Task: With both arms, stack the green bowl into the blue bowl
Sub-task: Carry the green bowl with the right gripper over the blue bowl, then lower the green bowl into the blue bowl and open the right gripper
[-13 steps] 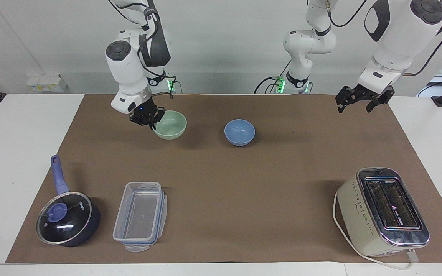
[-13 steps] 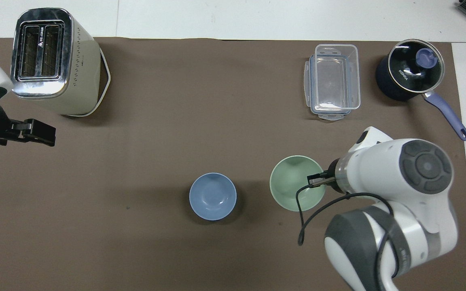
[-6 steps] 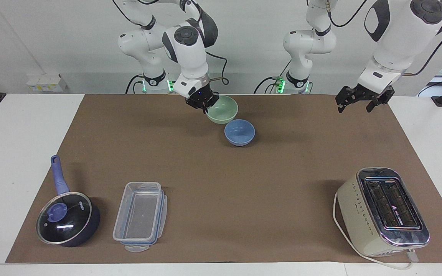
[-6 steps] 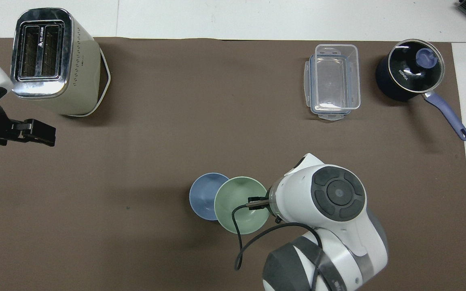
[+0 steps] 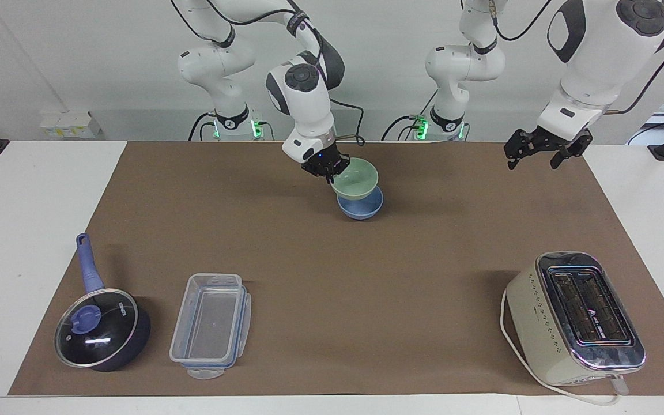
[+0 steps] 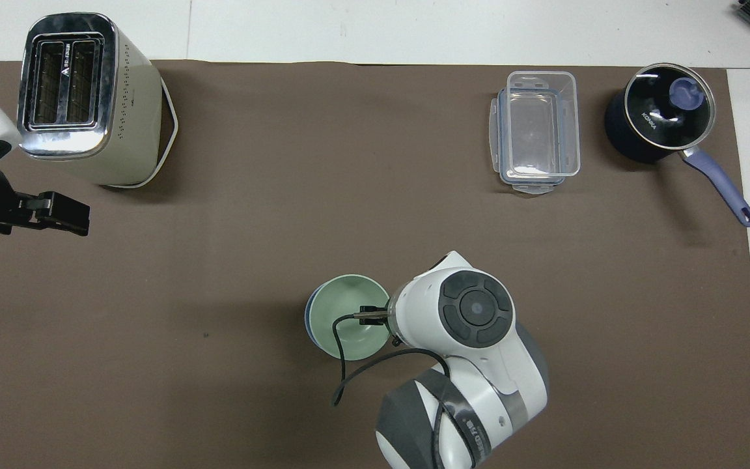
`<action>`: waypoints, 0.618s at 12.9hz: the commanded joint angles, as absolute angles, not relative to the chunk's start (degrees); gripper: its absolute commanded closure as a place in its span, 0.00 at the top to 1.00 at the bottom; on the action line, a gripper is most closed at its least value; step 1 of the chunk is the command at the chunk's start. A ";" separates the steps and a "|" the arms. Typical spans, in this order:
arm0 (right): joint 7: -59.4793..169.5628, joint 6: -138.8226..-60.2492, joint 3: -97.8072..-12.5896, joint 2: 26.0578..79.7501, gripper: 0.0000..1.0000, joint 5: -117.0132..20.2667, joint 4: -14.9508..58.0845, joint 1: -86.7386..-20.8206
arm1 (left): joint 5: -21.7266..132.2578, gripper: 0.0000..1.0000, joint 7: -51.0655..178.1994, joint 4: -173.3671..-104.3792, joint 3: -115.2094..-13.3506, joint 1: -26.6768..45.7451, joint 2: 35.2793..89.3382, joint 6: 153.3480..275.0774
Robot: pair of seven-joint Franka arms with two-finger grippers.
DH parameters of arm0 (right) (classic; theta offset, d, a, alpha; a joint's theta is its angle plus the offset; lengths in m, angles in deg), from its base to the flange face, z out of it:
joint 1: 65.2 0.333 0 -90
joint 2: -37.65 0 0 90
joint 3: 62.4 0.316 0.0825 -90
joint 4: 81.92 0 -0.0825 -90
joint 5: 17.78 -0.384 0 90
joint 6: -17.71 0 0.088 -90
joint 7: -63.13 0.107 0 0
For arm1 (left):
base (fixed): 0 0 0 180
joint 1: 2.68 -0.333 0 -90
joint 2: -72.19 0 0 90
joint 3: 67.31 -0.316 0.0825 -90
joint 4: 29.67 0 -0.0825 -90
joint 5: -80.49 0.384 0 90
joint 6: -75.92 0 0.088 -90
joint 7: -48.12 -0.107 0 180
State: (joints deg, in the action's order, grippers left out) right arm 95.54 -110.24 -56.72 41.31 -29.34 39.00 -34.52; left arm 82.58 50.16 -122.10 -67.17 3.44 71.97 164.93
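Note:
My right gripper (image 5: 331,171) is shut on the rim of the green bowl (image 5: 357,177), on the side toward the right arm's end. It holds the bowl directly over the blue bowl (image 5: 361,210), low enough that its bottom dips to the blue rim. I cannot tell whether the two bowls touch. In the overhead view the green bowl (image 6: 347,314) covers the blue bowl (image 6: 309,320) except for a thin crescent. The right wrist hides its own fingers there. My left gripper (image 5: 534,155) waits open and empty in the air over the mat's left-arm end (image 6: 56,213).
A toaster (image 5: 577,317) stands at the left arm's end, farther from the robots. A clear plastic container (image 5: 211,324) and a dark lidded pot with a blue handle (image 5: 98,325) stand at the right arm's end, farther from the robots than the bowls.
My right gripper lifted the green bowl off the mat and carried it toward the left arm's end, then lowered it over the blue bowl. The left arm has not moved.

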 commanded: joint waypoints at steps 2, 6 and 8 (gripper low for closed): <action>97.23 -112.37 -56.60 43.45 0.00 -31.05 38.13 -34.62 | 83.57 1.00 49.97 -121.26 -66.78 3.03 71.67 163.72; 99.51 -112.28 -56.60 43.54 0.00 -32.99 39.01 -32.96 | 83.57 1.00 49.97 -121.26 -66.78 3.03 71.67 163.81; 99.17 -112.45 -56.60 43.63 0.00 -32.99 39.28 -32.95 | 83.57 1.00 49.97 -121.26 -66.78 3.03 71.67 163.72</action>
